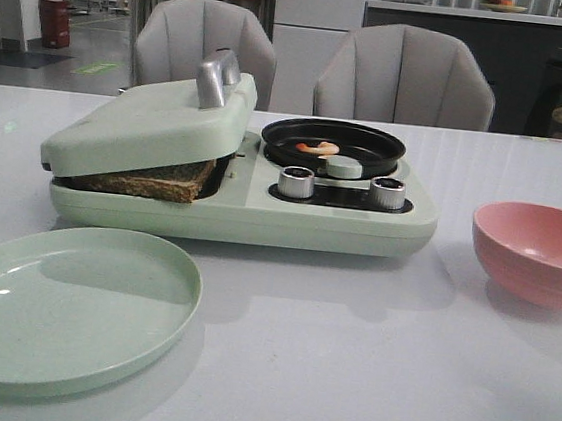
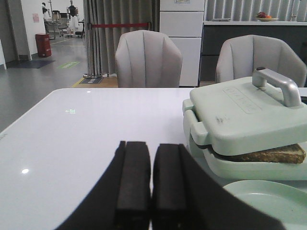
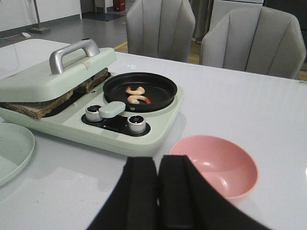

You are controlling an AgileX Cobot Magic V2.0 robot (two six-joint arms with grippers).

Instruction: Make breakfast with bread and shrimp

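you have the bread (image 1: 148,181) pressed under the tilted lid (image 1: 150,121) of the green breakfast maker (image 1: 261,213), and the shrimp (image 3: 136,95) lying in its black pan (image 3: 140,91) (two curled pieces). both grippers, left (image 2: 151,191) and right (image 3: 158,196), hang over the tabletop (image 1: 346,358) with fingers together, holding nothing.

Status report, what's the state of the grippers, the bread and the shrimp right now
Left gripper and right gripper shut, both empty. Bread clamped under the lid. Shrimp in the black pan. Nothing blocking.
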